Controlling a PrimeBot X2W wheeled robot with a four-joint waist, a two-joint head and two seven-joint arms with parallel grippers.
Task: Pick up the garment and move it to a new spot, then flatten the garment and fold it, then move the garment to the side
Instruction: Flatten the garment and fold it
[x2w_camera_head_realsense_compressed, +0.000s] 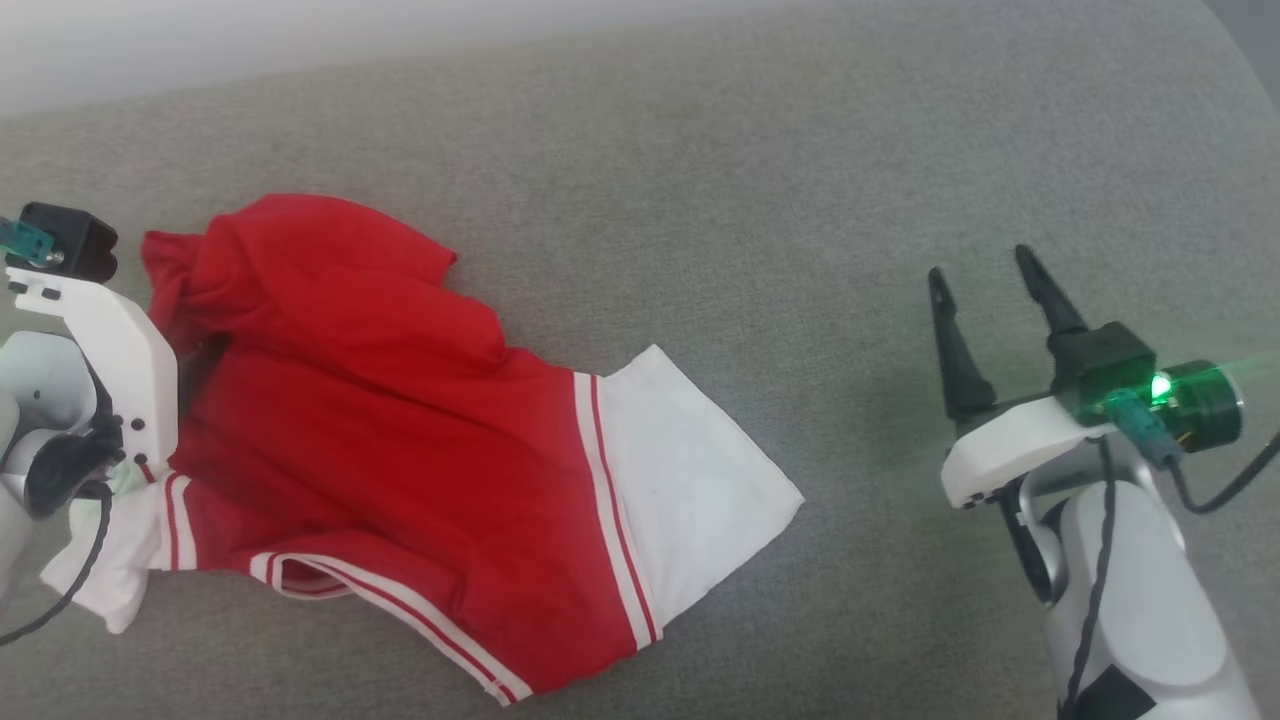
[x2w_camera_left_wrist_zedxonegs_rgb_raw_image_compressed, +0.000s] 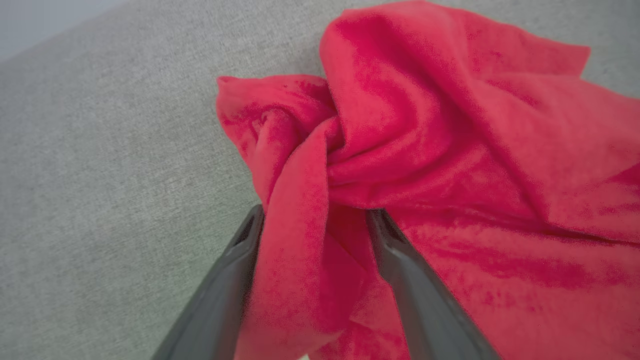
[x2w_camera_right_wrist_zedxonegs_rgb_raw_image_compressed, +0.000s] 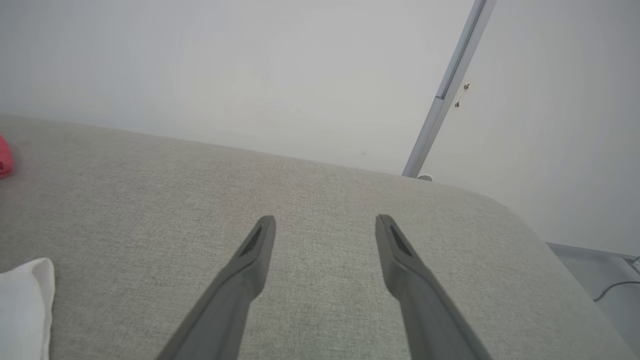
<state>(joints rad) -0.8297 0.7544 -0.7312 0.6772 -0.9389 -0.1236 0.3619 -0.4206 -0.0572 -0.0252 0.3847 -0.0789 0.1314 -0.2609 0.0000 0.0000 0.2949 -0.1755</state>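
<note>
The left tool (x2w_camera_left_wrist_zedxonegs_rgb_raw_image_compressed: 316, 210), wide open, straddles a bunched red fold of the T-shirt (x2w_camera_head_realsense_compressed: 400, 420), the right tool (x2w_camera_head_realsense_compressed: 978, 262) open and empty; flattening seems next, needing grips on 2 corners.

**Just the background stuff here**

So what we've got is a big grey fabric surface (x2w_camera_head_realsense_compressed: 760, 200), kind of like upholstery, with a rounded corner (x2w_camera_right_wrist_zedxonegs_rgb_raw_image_compressed: 505, 202) in the right wrist view. Behind it we see a plain white wall (x2w_camera_right_wrist_zedxonegs_rgb_raw_image_compressed: 225, 65). A slim grey metal strip (x2w_camera_right_wrist_zedxonegs_rgb_raw_image_compressed: 445, 95) runs up that wall at a slant. Just beside it sit two tiny dark marks (x2w_camera_right_wrist_zedxonegs_rgb_raw_image_compressed: 461, 96), too small for us to tell what they are. Past the corner there's a bit of pale grey floor (x2w_camera_right_wrist_zedxonegs_rgb_raw_image_compressed: 585, 257) with a dark cable (x2w_camera_right_wrist_zedxonegs_rgb_raw_image_compressed: 615, 286) lying on it.
</note>
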